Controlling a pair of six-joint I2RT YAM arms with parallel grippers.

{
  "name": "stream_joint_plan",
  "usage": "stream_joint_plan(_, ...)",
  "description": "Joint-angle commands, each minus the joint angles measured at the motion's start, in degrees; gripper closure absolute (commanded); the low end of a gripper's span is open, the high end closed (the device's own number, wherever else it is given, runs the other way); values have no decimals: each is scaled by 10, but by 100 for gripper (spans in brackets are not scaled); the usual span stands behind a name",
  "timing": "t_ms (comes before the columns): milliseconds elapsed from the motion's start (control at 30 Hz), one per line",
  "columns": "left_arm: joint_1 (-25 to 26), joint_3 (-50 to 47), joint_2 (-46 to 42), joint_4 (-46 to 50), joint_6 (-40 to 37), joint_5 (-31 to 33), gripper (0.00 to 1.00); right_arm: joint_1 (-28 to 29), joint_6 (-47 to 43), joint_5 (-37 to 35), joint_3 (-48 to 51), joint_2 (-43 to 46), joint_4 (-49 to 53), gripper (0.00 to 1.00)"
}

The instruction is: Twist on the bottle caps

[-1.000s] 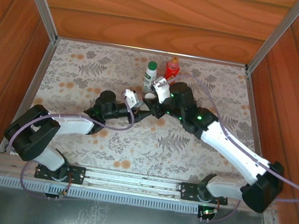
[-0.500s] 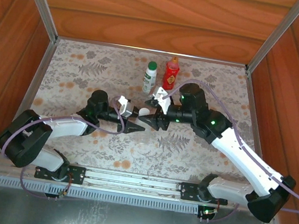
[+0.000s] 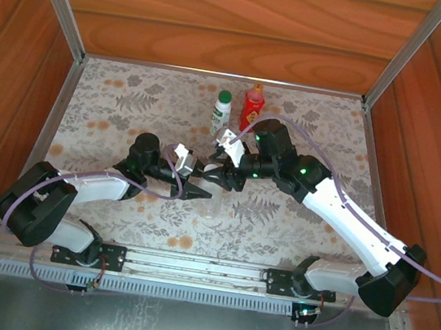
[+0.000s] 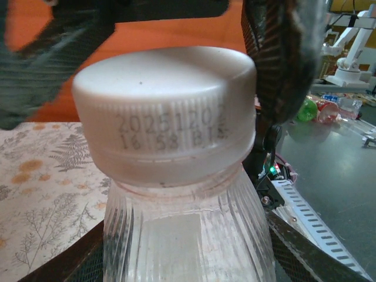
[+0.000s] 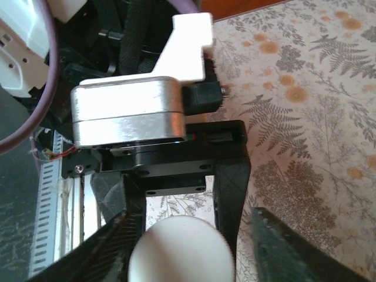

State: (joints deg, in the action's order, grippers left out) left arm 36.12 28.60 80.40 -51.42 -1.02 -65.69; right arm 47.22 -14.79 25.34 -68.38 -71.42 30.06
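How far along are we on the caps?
Done: the white bottle wears its green cap, the red bottle its brown cap. In hand: the left gripper holds the clear bottle; the right gripper straddles the white cap sitting on its neck. To do: tighten that cap; how snug it is can't be told.

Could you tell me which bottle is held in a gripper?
The clear bottle, white-capped, in the left gripper; the red bottle and white bottle stand free behind.
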Motion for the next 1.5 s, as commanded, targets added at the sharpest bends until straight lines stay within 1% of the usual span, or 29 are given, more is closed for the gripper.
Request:
stream_joint_plan(0, 3, 8, -6, -11, -1, -18, 46, -2, -5, 12, -12, -4, 10, 53)
stream_joint_plan(67, 3, 8, -6, -11, -2, -14, 46, -2, -3, 11, -12, -5, 12, 59)
stream_joint_plan(133, 3, 9, -5, -11, -1, 1, 46, -2, 1, 2, -14, -5, 14, 63)
stream_joint_plan(167, 3, 9, -5, -11, -4, 20, 46, -2, 4, -7, -15, -7, 13, 64)
stream_joint_plan(267, 3, 10, 3, -12, -17, 125, 46, -2, 21, -53, -16, -11, 8, 71)
stream_joint_plan(333, 4, 18, 14, -11, -25, 185, 46, -2, 47, -124, -12, -18, -9, 72)
stream_joint_plan(367, 5, 26, 22, -11, -22, 215, 46, -3, 70, -178, -7, -23, -28, 72)
stream_joint_plan(400, 6, 34, 30, -11, -17, 241, 46, -3, 83, -214, -2, -28, -43, 73)
stream_joint_plan(467, 13, 51, 47, -11, -7, 286, 46, -3, 121, -257, 11, -37, -78, 76)
stream_joint_plan(533, 22, 64, 66, -12, -16, 309, 46, -2, 185, -328, 12, -54, -91, 80)
stream_joint_plan(600, 27, 71, 77, -13, -17, 324, 46, 0, 240, -392, 9, -72, -88, 81)
stream_joint_plan(667, 29, 73, 77, -13, -15, 325, 46, 2, 261, -430, 12, -80, -88, 81)
stream_joint_plan(733, 29, 70, 69, -12, -17, 325, 46, 2, 260, -427, 14, -78, -93, 79)
stream_joint_plan(767, 29, 66, 65, -12, -21, 324, 46, 2, 255, -414, 15, -75, -95, 76)
stream_joint_plan(833, 29, 56, 58, -12, -29, 325, 46, 1, 235, -381, 21, -63, -108, 67)
stream_joint_plan(900, 28, 46, 55, -12, -40, 323, 46, -1, 212, -338, 36, -39, -131, 55)
stream_joint_plan(967, 27, 38, 55, -12, -50, 305, 46, -5, 195, -303, 52, -9, -151, 46)
stream_joint_plan(1100, 26, 23, 51, -12, -66, 255, 46, -12, 172, -240, 98, 59, -191, 34)
stream_joint_plan(1233, 27, 19, 47, -11, -81, 227, 46, -12, 154, -234, 89, 78, -146, 29)
stream_joint_plan(1367, 27, 19, 48, -12, -86, 228, 46, -10, 153, -229, 65, 65, -90, 27)
stream_joint_plan(1467, 27, 20, 48, -12, -86, 227, 46, -6, 160, -236, 53, 49, -67, 26)
